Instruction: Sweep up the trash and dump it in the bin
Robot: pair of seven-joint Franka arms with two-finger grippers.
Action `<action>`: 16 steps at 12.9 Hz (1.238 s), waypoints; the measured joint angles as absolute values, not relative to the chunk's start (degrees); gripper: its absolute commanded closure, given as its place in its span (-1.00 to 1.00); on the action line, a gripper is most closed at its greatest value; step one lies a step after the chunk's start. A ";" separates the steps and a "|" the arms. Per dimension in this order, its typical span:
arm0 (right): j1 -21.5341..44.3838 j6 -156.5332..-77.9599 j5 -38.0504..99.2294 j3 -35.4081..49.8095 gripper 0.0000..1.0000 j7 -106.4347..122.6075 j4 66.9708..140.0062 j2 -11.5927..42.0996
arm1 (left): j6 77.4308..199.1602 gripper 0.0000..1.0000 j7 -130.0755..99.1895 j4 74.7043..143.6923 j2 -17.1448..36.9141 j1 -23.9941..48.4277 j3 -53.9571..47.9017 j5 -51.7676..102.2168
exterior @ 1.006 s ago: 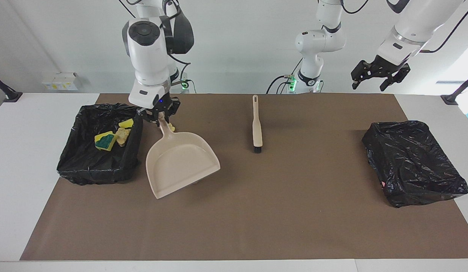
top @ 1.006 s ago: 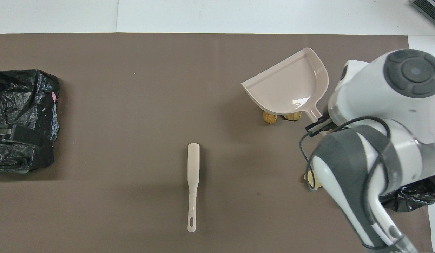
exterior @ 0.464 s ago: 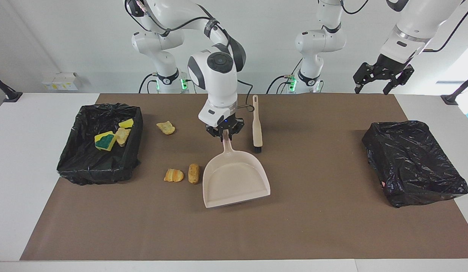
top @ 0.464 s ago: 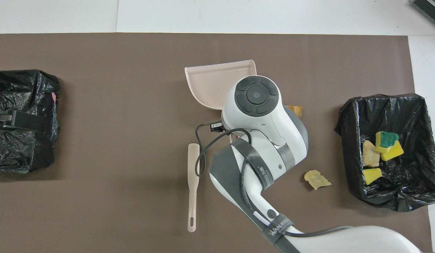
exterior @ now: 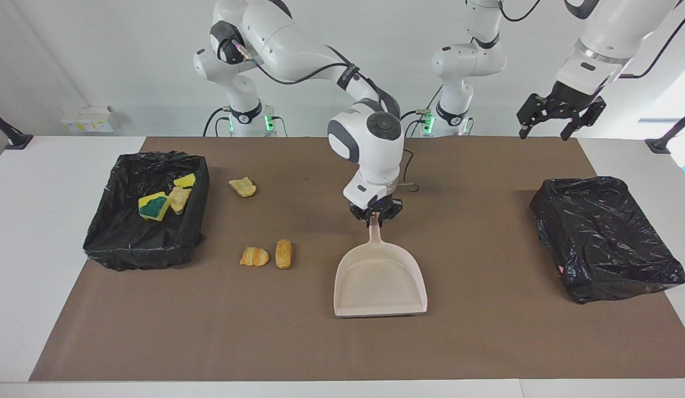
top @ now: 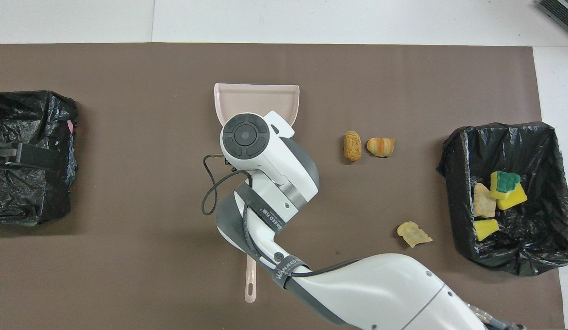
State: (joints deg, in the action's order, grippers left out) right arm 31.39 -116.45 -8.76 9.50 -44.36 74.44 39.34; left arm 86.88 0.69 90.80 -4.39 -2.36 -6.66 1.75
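My right gripper (exterior: 375, 216) is shut on the handle of the beige dustpan (exterior: 380, 284) over the middle of the mat. The pan's mouth points away from the robots. In the overhead view the right arm hides the gripper, and only the dustpan (top: 256, 98) shows. Three pieces of trash lie on the mat toward the right arm's end: a pale lump (exterior: 242, 187) and two orange-brown lumps (exterior: 254, 256) (exterior: 284, 254). The black-lined bin (exterior: 107, 237) holds a yellow-green sponge (exterior: 153, 206) and other scraps. My left gripper (exterior: 543, 131) hangs open, high over the left arm's end, waiting.
The beige brush lies under the right arm; only its handle end (top: 250, 284) shows. A second bin wrapped in a black bag (exterior: 602, 232) stands at the left arm's end. The brown mat (exterior: 486, 342) covers most of the white table.
The right arm has carried the dustpan from beside the bin to the middle of the mat, uncovering the lumps. The left gripper has hardly moved.
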 measured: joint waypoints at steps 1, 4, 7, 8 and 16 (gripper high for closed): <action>31.73 -116.80 -9.16 9.12 -0.98 -44.87 73.36 40.46 | 86.73 -1.00 0.69 90.80 -4.39 -2.28 -6.80 1.75; 31.30 -116.77 -9.20 8.65 -1.00 -44.97 71.46 40.21 | 86.54 -1.00 0.42 90.80 -4.39 -2.08 -7.00 1.75; 30.99 -115.10 -9.04 8.75 -1.00 -44.98 70.88 36.76 | 86.44 -1.00 0.26 90.80 -4.38 -3.56 -5.99 1.75; 31.18 -113.91 -8.59 8.97 -1.00 -45.26 71.47 35.19 | 86.41 -1.00 0.26 90.80 -4.38 -4.19 -5.84 1.75; 37.61 -113.89 -4.47 10.07 -1.00 -56.33 94.63 16.59 | 86.24 -1.00 0.26 90.80 -4.38 -4.40 -5.95 1.75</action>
